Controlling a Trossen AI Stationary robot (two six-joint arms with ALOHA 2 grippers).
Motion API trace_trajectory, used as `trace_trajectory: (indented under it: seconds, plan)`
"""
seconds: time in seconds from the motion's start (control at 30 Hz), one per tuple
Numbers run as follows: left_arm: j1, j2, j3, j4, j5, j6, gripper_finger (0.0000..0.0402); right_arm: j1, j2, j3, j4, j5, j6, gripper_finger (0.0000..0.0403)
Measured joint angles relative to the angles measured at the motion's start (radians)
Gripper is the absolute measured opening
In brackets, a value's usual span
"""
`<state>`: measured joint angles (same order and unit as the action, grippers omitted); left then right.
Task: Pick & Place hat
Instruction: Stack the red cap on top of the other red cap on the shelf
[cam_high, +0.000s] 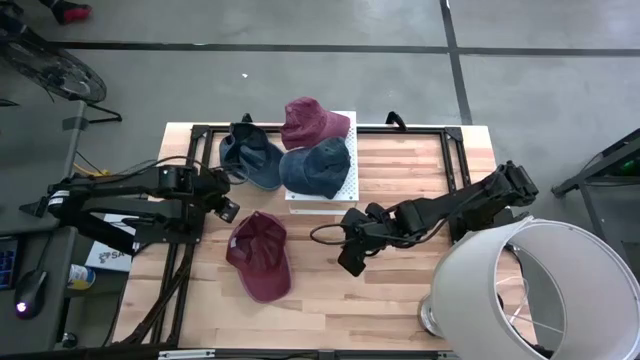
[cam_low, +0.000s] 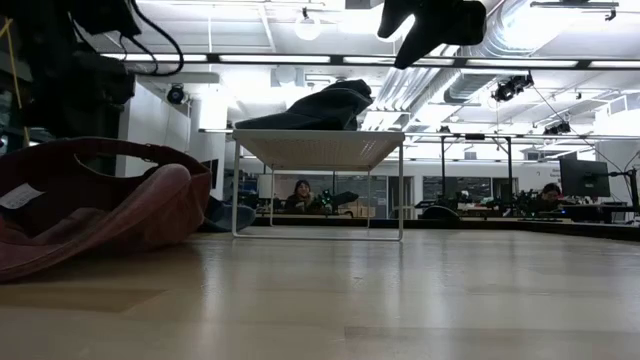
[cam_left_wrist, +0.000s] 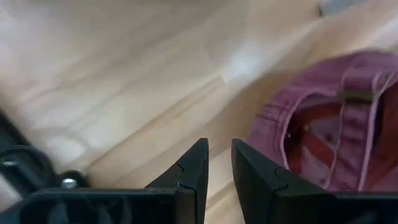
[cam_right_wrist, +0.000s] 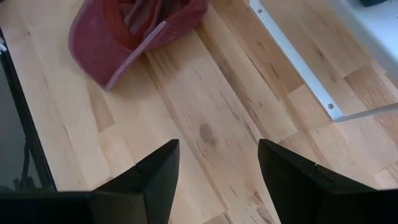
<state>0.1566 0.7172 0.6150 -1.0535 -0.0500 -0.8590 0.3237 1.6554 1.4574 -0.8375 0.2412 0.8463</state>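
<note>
A maroon cap (cam_high: 260, 256) lies upside down on the wooden table, its opening up; it also shows in the low view (cam_low: 100, 205) and in both wrist views (cam_left_wrist: 336, 118) (cam_right_wrist: 134, 31). At the back a maroon hat (cam_high: 312, 122) and a dark blue hat (cam_high: 318, 168) rest on a white stand (cam_high: 352, 186). Another blue hat (cam_high: 250, 158) lies left of the stand. My left gripper (cam_high: 228, 208) (cam_left_wrist: 219, 144) hovers just left of the cap's far end, with a narrow empty gap between its fingers. My right gripper (cam_high: 352, 262) (cam_right_wrist: 217, 146) stands half open above bare table right of the cap.
A large white lampshade (cam_high: 540, 290) stands at the table's near right corner. A black frame (cam_high: 200, 130) runs around the table's far and left edges. Bare wood lies between the cap and the lampshade. People sit at desks in the room beyond (cam_low: 300, 195).
</note>
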Motion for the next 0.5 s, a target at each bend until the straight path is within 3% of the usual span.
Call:
trace_trajectory:
  seconds: [0.2,0.5]
  plan:
    - [0.0,0.0,-0.065,0.091,0.048,0.091,0.0069,0.0,0.0,0.0,0.005,-0.007,0.012,0.0211]
    - [0.0,0.0,-0.069,0.169,0.102,0.207,0.0069,0.0,0.0,0.0,0.005,-0.012,0.079,0.0211]
